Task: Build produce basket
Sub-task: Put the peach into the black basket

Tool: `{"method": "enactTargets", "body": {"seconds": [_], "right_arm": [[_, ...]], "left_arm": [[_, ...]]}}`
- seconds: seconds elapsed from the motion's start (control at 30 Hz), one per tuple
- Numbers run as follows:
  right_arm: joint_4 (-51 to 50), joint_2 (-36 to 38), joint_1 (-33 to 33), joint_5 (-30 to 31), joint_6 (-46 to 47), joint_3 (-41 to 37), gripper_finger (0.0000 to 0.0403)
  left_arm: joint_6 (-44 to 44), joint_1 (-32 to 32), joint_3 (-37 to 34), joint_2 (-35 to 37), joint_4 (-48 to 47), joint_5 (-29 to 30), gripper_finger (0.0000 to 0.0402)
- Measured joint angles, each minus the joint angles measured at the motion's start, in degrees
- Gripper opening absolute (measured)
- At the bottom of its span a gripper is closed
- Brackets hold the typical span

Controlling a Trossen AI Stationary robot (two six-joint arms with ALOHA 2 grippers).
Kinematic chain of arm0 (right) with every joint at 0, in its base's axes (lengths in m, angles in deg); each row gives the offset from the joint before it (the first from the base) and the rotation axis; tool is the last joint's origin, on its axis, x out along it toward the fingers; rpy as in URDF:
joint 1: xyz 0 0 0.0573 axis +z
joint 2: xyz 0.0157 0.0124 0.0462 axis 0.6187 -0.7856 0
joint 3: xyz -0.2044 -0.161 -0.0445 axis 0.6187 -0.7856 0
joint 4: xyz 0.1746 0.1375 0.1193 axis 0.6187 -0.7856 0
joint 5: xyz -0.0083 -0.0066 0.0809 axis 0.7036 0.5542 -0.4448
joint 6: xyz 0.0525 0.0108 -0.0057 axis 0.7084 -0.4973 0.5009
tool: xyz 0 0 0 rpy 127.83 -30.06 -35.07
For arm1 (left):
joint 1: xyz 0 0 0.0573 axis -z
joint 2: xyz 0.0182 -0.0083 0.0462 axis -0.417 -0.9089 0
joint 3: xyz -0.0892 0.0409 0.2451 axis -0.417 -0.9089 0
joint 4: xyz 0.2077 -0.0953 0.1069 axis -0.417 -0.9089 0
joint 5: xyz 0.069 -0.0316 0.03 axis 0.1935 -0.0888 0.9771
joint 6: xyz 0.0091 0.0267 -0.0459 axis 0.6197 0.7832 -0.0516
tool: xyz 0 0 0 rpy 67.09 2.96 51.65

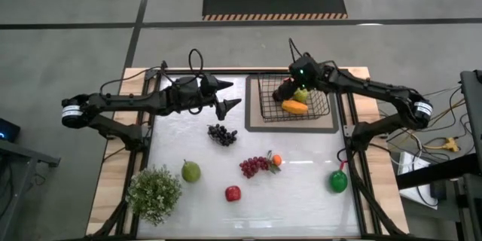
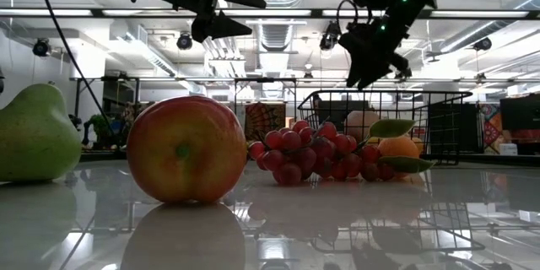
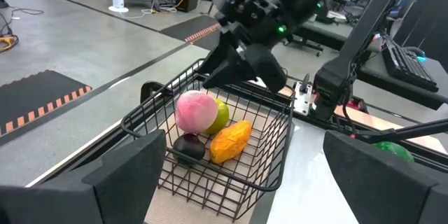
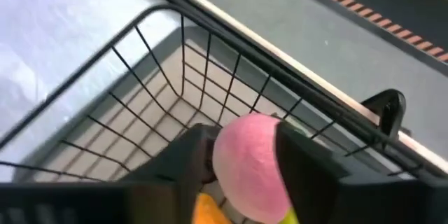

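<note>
— So, what is your right claw (image 4: 241,171) on?

— My two dark flat fingers sit either side of the smooth round pink peach (image 4: 253,164), closing on it above the basket (image 1: 325,105). That basket is black wire mesh with see-through grid sides, standing on a tan board.

— What lies in the basket?

— A glossy orange mango (image 3: 229,140), a green fruit (image 3: 221,115) and a small dark one (image 3: 188,146).

— And your left claw (image 1: 228,96)?

— Spread wide and empty, hanging just beside the basket.

— Outside the basket?

— Dark grapes (image 1: 222,134), knobbly red grapes (image 2: 305,152), a tangerine (image 2: 397,148), a pear (image 1: 190,171), a shiny red apple (image 2: 186,148), a green pepper (image 1: 338,181) and a bushy potted plant (image 1: 154,193), all on the glossy white table (image 1: 301,192). I can read no writing.
</note>
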Motion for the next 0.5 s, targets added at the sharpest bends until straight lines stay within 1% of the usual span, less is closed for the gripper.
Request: {"method": "enactTargets", "body": {"seconds": [0.13, 0.23, 0.4, 0.5], "right_arm": [[-3.1, -2.8, -1.8, -0.9, -4.3, 2.1, 0.0073], [-5.8, -4.5, -2.6, -1.0, -6.6, 3.1, 0.0021], [-7.2, -7.3, -3.1, -3.4, -7.7, 3.4, 0.0013], [-8.0, -8.7, -3.1, -3.6, -8.1, 3.4, 0.0013]], "left_arm": [[0.0, 0.0, 0.0, 0.0, 0.0, 0.0, 0.0369], [0.0, 0.0, 0.0, 0.0, 0.0, 0.0, 0.0369], [0.0, 0.0, 0.0, 0.0, 0.0, 0.0, 0.0369], [0.0, 0.0, 0.0, 0.0, 0.0, 0.0, 0.0369]]}}
